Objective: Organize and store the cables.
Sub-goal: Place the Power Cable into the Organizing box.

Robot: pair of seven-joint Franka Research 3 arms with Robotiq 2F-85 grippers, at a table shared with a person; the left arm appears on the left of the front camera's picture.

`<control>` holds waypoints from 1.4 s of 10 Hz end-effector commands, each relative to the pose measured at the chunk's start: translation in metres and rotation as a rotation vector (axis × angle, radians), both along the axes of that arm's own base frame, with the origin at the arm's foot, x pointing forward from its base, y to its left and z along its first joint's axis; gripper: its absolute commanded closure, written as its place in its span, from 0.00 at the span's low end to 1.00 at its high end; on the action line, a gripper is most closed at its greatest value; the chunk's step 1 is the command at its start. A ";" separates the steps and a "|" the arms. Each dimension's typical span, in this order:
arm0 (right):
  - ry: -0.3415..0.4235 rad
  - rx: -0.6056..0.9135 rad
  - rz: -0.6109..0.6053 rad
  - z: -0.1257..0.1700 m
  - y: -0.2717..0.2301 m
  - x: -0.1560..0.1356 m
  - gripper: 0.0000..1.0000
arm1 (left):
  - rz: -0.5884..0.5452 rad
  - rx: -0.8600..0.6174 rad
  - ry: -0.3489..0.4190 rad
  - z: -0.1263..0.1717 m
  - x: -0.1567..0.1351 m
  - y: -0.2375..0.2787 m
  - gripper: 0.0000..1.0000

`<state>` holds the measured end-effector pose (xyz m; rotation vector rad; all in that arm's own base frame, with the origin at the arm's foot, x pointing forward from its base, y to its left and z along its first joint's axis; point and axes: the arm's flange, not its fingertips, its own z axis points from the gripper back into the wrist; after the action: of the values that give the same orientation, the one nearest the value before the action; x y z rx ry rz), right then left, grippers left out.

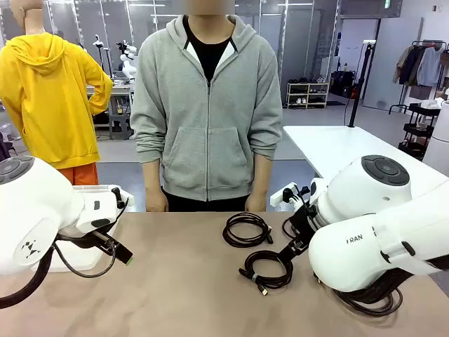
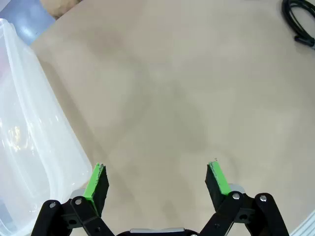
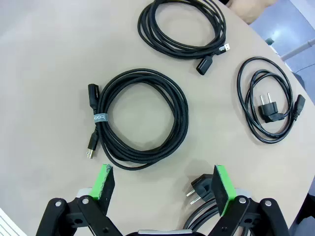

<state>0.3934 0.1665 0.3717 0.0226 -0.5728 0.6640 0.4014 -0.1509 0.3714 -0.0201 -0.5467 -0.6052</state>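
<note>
A tan, matte tabletop (image 1: pixel 175 295) carried the black coiled cables, all lying loose on its right half. In the right wrist view the right gripper (image 3: pixel 162 172) hung above the table with its green-padded fingers (image 3: pixel 106 181) spread wide and nothing between them. Just ahead of it lay a thick braided black coil (image 3: pixel 181 115) bound by a small grey band, its plug ends stacked along one side. This coil showed in the front view as the nearer ring (image 1: pixel 245 268). Beyond it lay a smoother black coil with USB ends (image 3: pixel 145 25), the farther ring (image 1: pixel 226 232) in the front view, close to the table's far edge. To one side, apart from both, sat a thinner black power cord with a round two-pin plug (image 3: pixel 268 112). A fourth black cord's two-pin plug (image 3: pixel 199 189) lay just beside one of the right gripper's fingers. The left gripper (image 2: pixel 156 169) hovered over bare tabletop, its jaws also wide apart and empty. A translucent white plastic bin (image 2: pixel 44 123) stood just beside it, and an arc of black cable (image 2: pixel 295 19) showed well away in the corner. A person in a grey zip hoodie (image 1: pixel 207 126) stood at the far side, hands hanging at the table edge.
</note>
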 end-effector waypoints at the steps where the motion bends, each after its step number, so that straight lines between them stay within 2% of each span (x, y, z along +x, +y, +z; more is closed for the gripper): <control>1: 0.000 0.000 0.000 0.000 0.000 0.000 0.00 | 0.000 0.000 0.000 0.000 0.000 0.000 0.00; 11: -0.001 -0.001 0.001 0.000 0.000 0.000 0.00 | -0.003 0.002 -0.001 0.000 0.000 -0.001 0.00; 12: -0.001 -0.014 0.024 0.015 -0.010 0.000 0.00 | -0.032 0.013 -0.019 0.022 -0.011 0.000 0.00; 14: 0.016 -0.025 0.106 0.044 -0.036 -0.004 0.00 | -0.123 -0.036 0.070 0.057 -0.037 0.014 0.00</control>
<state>0.3922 0.1519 0.3935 0.0159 -0.5692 0.7039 0.3868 -0.1588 0.4045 -0.0506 -0.5492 -0.6557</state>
